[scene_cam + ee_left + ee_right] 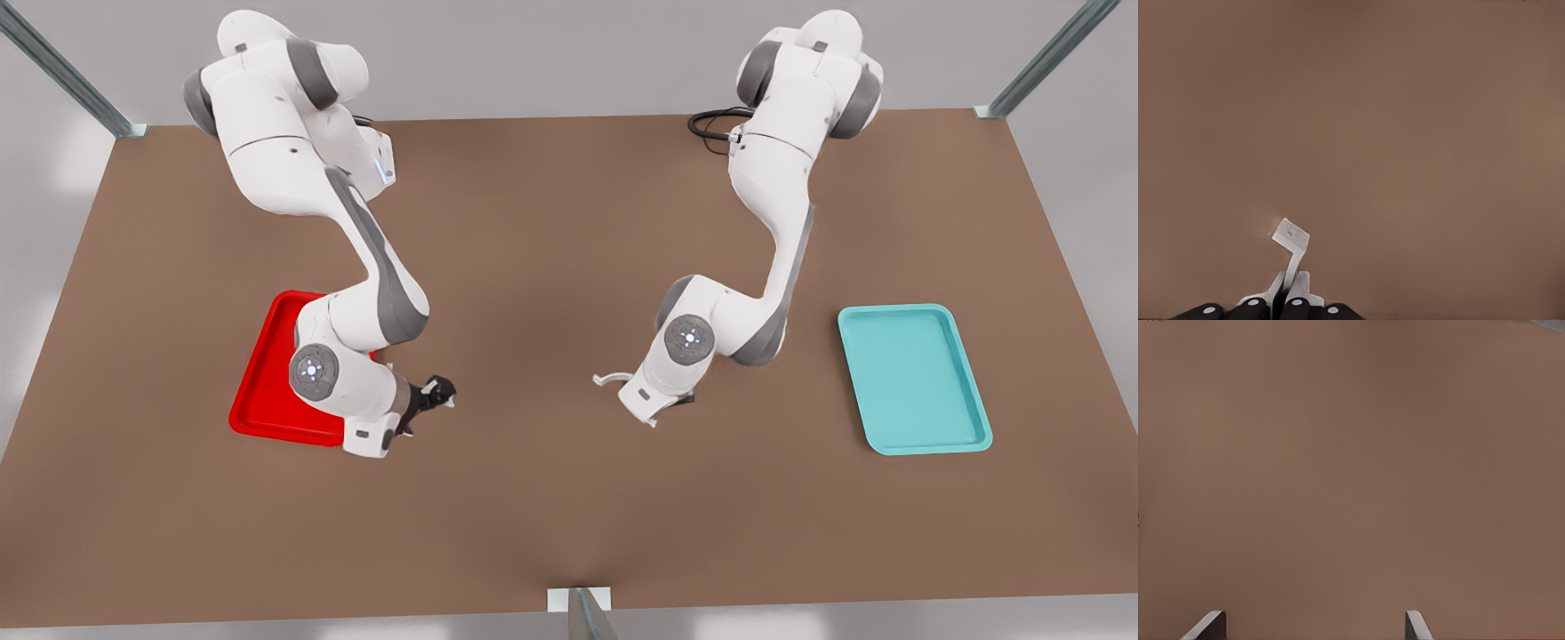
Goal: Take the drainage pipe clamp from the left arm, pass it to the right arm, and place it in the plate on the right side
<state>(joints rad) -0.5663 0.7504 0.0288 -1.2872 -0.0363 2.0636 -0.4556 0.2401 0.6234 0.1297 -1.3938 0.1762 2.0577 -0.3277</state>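
Gripping thin white arched clamp point(1291, 250), left gripper point(1279, 308) fingers clamped; right gripper point(1315, 628) fingers apart.

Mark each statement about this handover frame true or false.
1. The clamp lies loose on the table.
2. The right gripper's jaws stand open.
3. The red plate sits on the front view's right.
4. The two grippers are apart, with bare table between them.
1. False. The left gripper has its jaws shut on the drainage pipe clamp, with one flat tab sticking out beyond them.
2. True. The right gripper holds nothing and its jaws are wide apart.
3. False. The plate is on the front view's left, partly under the right arm; the teal tray is on the front view's right.
4. True. The table shows between them, so no handover yet.
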